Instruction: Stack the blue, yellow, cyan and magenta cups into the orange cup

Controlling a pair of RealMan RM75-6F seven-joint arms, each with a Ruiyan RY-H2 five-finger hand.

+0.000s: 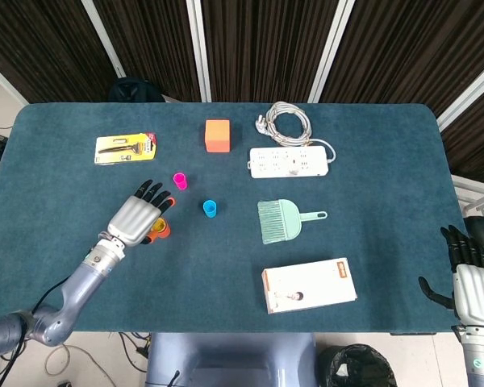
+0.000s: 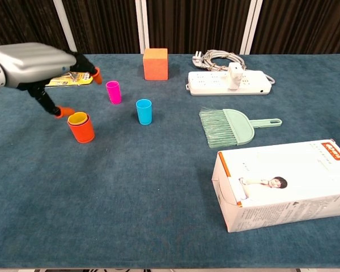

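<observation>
Two cups remain loose. L to R: left hand (image 2: 37, 63) spread, empty, above orange cup (image 2: 81, 130) w/ yellow cup (image 2: 77, 118) nested; blue not visible. You still need cyan cup, then magenta cup. Right hand (image 1: 471, 286) idle, fingers apart.

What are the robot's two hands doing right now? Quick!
Left hand: open, holding nothing, fingers spread above the orange cup.
Right hand: holding nothing, fingers apart, off the table's edge.

The left hand (image 2: 39, 65) hovers with spread fingers above the orange cup (image 2: 81, 128) near the table's left edge, the yellow cup (image 2: 77, 118) nested inside.
</observation>
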